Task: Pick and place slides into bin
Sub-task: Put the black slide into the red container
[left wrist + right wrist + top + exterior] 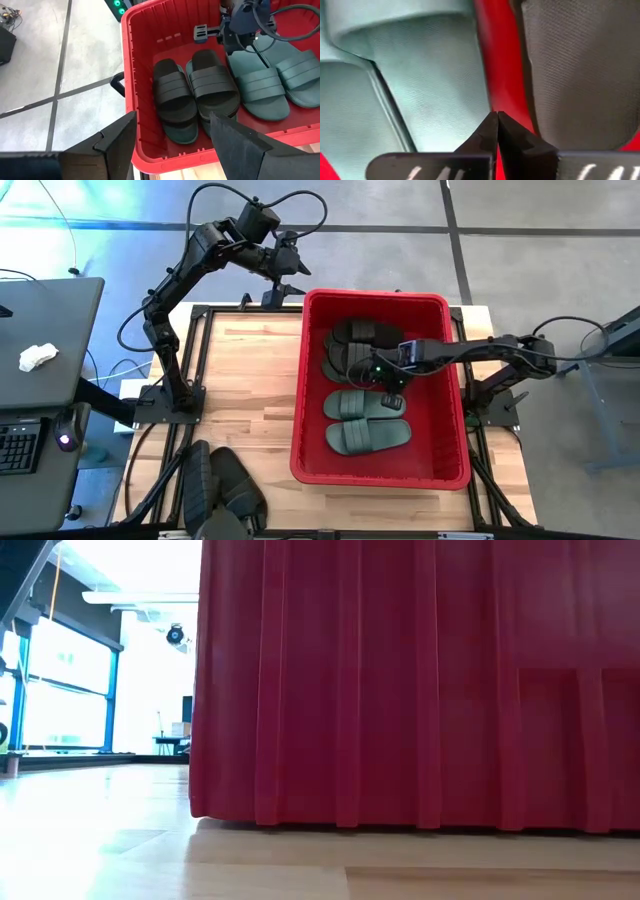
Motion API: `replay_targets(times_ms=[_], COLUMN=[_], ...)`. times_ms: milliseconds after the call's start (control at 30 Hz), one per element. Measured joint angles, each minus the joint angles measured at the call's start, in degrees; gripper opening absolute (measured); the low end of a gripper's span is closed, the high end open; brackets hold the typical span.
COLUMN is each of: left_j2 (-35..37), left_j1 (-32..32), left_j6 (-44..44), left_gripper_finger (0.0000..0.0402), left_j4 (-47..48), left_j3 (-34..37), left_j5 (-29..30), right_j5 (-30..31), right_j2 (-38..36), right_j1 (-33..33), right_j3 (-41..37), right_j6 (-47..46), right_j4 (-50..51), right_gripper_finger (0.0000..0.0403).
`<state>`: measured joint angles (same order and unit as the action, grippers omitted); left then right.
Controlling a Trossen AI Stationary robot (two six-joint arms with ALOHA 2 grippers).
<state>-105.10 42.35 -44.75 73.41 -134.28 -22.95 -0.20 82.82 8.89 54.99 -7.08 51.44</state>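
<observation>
The red bin (375,296) stands on the table's right half. It holds black slides (172,95) at its far end, lying on other slides, and two green slides (365,420) side by side nearer the front. Two more dark slides (218,488) lie on the table's near left. My right gripper (392,385) is down inside the bin, shut with nothing between its fingers, pointing down at the gap between a green slide (435,75) and a black slide (580,75). My left gripper (172,150) hangs open above the bin's far left corner, holding nothing. My right gripper's shut fingertips (490,127) point down at the strip of red bin floor (495,60) between the green slide and the black slide. Whether they touch the floor or either slide, I cannot tell.
The bin's red wall (420,690) fills most of the low view. Bare wooden tabletop (245,380) lies to the left of the bin. A dark side desk (45,340) with a white crumpled cloth (38,357) stands beyond the table's left edge.
</observation>
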Motion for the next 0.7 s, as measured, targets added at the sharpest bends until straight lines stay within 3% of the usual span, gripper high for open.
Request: replay_targets(times_ms=[700], left_j2=[0.0], left_j1=[0.0], left_j6=[0.0], left_gripper_finger=[0.0234], left_j4=[0.0], left_j3=[0.0], left_j5=[0.1], right_j5=[1.7], right_j2=[1.5], right_j1=[7.4], right_j3=[-0.5], right_j6=[4.3], right_j4=[-4.1], right_gripper_finger=[0.0000])
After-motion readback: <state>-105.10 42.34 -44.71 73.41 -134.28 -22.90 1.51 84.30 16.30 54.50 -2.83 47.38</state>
